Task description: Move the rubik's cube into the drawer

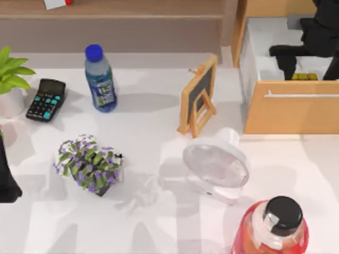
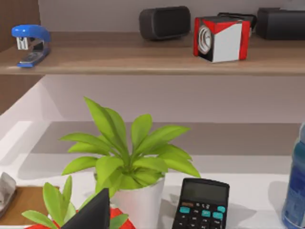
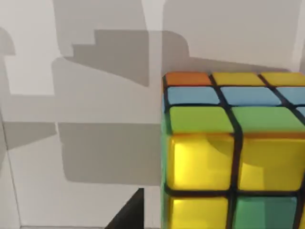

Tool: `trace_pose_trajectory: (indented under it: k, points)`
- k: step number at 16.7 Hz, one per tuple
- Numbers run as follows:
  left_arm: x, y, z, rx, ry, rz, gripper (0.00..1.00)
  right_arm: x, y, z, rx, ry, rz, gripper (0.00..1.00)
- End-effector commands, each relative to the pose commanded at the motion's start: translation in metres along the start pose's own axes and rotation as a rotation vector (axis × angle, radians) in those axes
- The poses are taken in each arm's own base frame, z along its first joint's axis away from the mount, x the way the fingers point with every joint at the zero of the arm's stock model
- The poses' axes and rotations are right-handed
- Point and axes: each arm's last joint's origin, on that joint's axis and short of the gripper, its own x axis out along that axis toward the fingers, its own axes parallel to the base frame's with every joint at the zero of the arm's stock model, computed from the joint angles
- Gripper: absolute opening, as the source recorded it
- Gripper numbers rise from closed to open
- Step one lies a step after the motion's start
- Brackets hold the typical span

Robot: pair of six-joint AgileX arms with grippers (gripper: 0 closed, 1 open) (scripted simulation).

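Observation:
The rubik's cube (image 1: 304, 76) lies inside the open drawer (image 1: 291, 114), on its white floor just behind the front panel with the silver bar handle. My right gripper (image 1: 310, 70) reaches down into the drawer over the cube, its black fingers standing wide on either side. Up close, the cube (image 3: 233, 152) shows yellow, green, blue and orange squares. One dark fingertip (image 3: 127, 215) stands apart from the cube's edge, so the gripper is open. My left gripper (image 1: 7, 185) is parked at the table's left edge, open.
On the table stand a water bottle (image 1: 100, 79), a calculator (image 1: 46, 99), a green plant in a white pot (image 1: 9, 79), a purple flower pot (image 1: 89, 165), a small easel chalkboard (image 1: 198, 95), a white fan (image 1: 217, 164) and a red bottle (image 1: 276, 227). A brown shelf (image 1: 116, 21) runs along the back.

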Motion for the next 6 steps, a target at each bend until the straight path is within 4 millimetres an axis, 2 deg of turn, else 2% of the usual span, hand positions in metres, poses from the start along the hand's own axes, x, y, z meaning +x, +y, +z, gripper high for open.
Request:
trace_pose_trajectory:
  k: [6]
  points:
    - [0.0000,0.0000,0.0000,0.000,0.000,0.000,1.00,0.0000,0.0000,0.0000,0.000,0.000,0.000,1.00]
